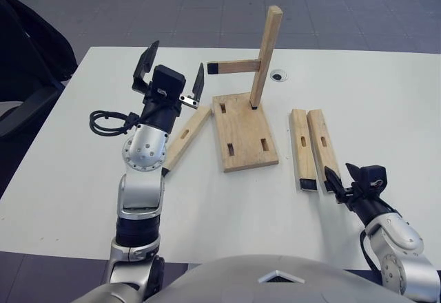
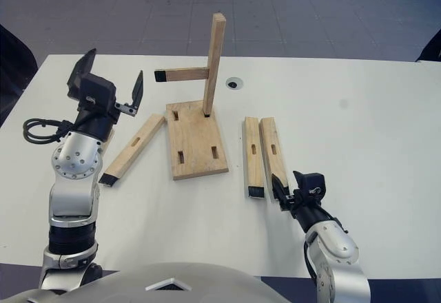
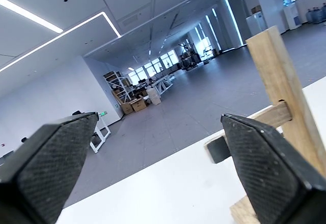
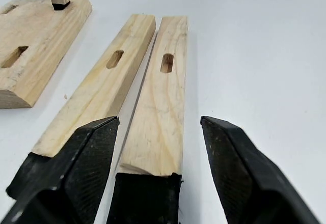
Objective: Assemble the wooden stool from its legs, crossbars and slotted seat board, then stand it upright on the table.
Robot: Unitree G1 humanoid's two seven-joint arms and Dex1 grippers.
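The slotted seat board lies flat in the middle of the table. One leg stands upright in its far right slot, with a crossbar sticking out of it to the left. A loose leg lies left of the board. Two more legs lie side by side to its right. My left gripper is open, raised above the loose left leg and empty. My right gripper is open at the black-tipped near end of the rightmost leg.
A coiled black cable hangs from the wrist of my left arm. A round cable grommet sits in the table behind the standing leg. A dark chair stands off the table's left edge.
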